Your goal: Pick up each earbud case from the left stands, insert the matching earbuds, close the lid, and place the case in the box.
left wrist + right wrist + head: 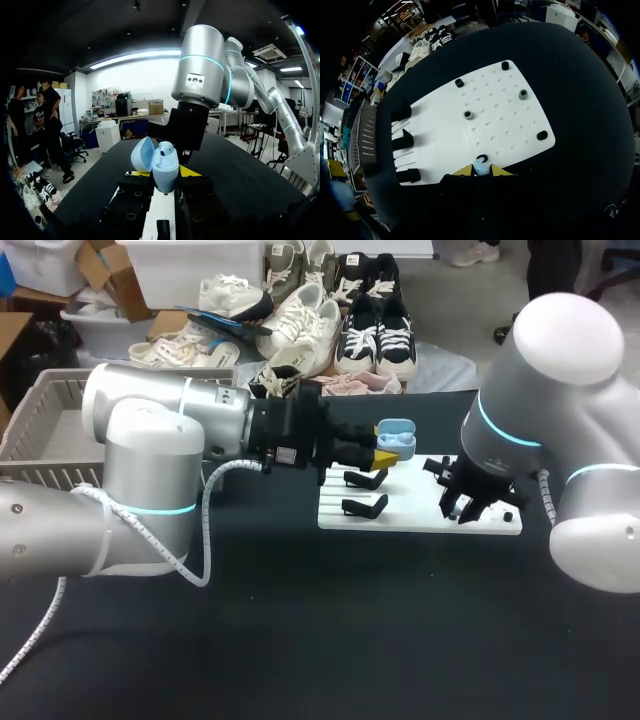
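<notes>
Holding the case (166,167) tight from both sides, the left gripper (164,175) has it up over the far left part of the board (505,115). Its lid (142,153) is open, and one bud (167,147) looks to be inside. The right gripper (480,172) pinches the other bud (480,166) low over the board's near right part. I think that bud must go in next. Then the lid must shut, and the case goes in the box (40,415) far left. The case is smooth, pale blue and egg-shaped. The board is flat and white, with small holes, black pegs and three bare black stands (402,141).
</notes>
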You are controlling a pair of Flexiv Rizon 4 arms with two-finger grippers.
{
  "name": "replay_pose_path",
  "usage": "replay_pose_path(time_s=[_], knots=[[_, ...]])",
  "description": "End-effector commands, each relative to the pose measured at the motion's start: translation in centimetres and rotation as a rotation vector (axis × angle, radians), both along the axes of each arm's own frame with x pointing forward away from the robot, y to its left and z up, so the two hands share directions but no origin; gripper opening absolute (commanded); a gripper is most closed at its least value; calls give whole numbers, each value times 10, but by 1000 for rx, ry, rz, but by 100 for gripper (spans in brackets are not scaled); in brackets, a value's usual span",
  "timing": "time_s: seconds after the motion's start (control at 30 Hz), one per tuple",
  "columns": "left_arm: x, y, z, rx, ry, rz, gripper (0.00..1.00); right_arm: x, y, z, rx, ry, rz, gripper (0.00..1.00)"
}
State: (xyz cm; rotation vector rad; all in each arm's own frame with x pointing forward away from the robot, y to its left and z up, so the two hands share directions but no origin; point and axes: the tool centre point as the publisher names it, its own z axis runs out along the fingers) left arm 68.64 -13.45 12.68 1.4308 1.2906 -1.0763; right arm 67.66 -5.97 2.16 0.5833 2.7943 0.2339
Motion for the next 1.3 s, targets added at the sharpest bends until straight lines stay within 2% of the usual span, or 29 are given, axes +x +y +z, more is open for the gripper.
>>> replay_pose_path(time_s=[0.03,0.23,0.53,0.73,0.87,1.1,1.3], knots=[[2,0,0,0,1,-4,0,2,0,1,0,1,1,0],[2,0,0,0,1,-4,0,-3,-2,6,3,-5,-1,0],[2,0,0,0,1,-4,0,-21,-7,16,3,-11,-4,0],[2,0,0,0,1,-4,0,-36,-10,26,-36,-17,57,0],[2,0,0,0,1,-4,0,-47,-11,33,-69,-10,137,0],[2,0,0,0,1,-4,0,-70,-11,45,-95,-22,364,0],[2,0,0,0,1,-4,0,-89,-12,55,-121,-2,520,0]])
